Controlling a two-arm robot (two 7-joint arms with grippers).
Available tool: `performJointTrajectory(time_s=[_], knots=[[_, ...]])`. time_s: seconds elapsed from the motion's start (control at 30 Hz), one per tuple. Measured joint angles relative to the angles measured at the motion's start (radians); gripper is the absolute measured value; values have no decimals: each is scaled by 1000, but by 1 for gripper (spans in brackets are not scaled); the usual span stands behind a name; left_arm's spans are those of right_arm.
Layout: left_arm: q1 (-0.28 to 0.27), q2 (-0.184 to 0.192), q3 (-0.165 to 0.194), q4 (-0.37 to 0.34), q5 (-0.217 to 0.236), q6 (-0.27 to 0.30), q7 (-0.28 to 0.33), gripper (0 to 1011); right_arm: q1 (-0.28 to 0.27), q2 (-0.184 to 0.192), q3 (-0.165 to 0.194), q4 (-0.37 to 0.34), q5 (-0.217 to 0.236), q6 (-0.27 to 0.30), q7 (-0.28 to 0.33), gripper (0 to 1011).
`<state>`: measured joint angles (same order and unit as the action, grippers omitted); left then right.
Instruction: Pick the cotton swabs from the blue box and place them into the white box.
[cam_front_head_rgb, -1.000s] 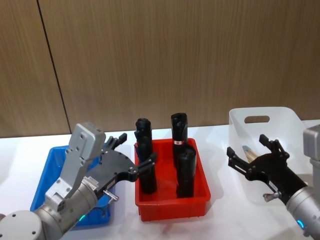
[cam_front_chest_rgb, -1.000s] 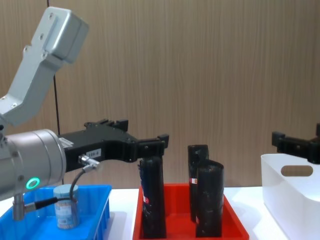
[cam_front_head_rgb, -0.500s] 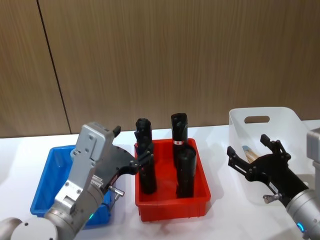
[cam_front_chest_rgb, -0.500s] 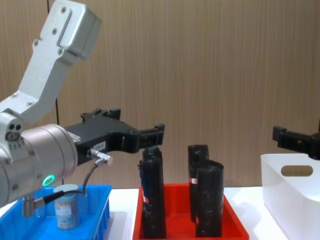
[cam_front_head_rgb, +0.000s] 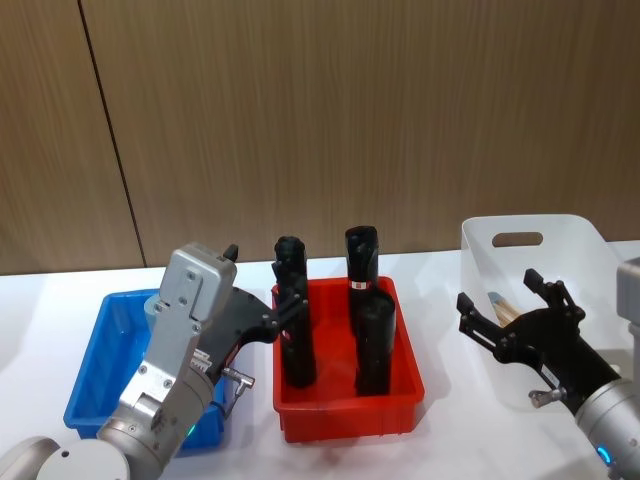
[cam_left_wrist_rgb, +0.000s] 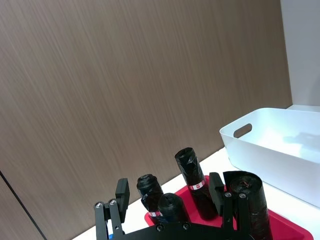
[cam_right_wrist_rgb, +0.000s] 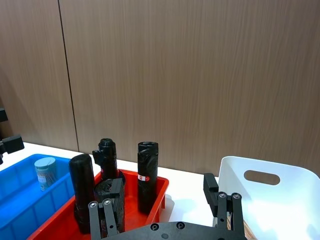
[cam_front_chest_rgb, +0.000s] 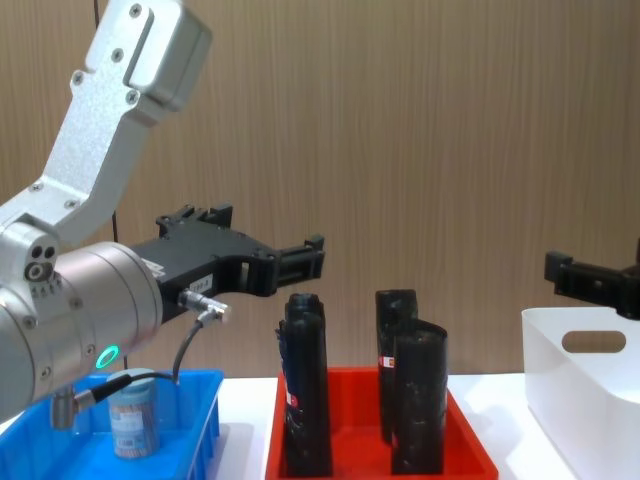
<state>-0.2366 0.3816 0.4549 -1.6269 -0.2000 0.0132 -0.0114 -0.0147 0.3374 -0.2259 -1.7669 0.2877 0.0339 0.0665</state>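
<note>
One jar of cotton swabs (cam_front_chest_rgb: 132, 415) with a pale lid stands in the blue box (cam_front_chest_rgb: 195, 405), low under my left arm; the right wrist view also has this jar (cam_right_wrist_rgb: 45, 171). My left gripper (cam_front_chest_rgb: 300, 258) is open and empty, held above the black rolls at the red tray's left side, up and to the right of the jar. The white box (cam_front_head_rgb: 560, 245) stands at the right. My right gripper (cam_front_head_rgb: 512, 322) hovers open and empty at its front left wall. Tan stems (cam_front_head_rgb: 497, 300) show inside the white box behind the right gripper.
A red tray (cam_front_head_rgb: 340, 415) with several tall black rolls (cam_front_head_rgb: 372, 340) sits between the blue box (cam_front_head_rgb: 95, 370) and the white box. A wooden wall runs behind the white table. Bare table lies between the red tray and the white box.
My left gripper has risen a little and drawn back, now higher than the tops of the black rolls. The right gripper has barely moved.
</note>
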Motion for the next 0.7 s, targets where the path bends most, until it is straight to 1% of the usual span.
performJointTrajectory(time_s=[0.23,0.37,0.47,0.7], knots=[[0,0,0,0,0,0,1,1004,2,-1,0,1,0,3,8,1001],[0,0,0,0,0,0,1,1004,5,-1,1,3,5,13,25,1001],[0,0,0,0,0,0,1,1004,12,0,1,8,8,29,45,1001],[-1,0,-1,0,0,0,1,1004,39,0,2,31,21,82,123,1001]])
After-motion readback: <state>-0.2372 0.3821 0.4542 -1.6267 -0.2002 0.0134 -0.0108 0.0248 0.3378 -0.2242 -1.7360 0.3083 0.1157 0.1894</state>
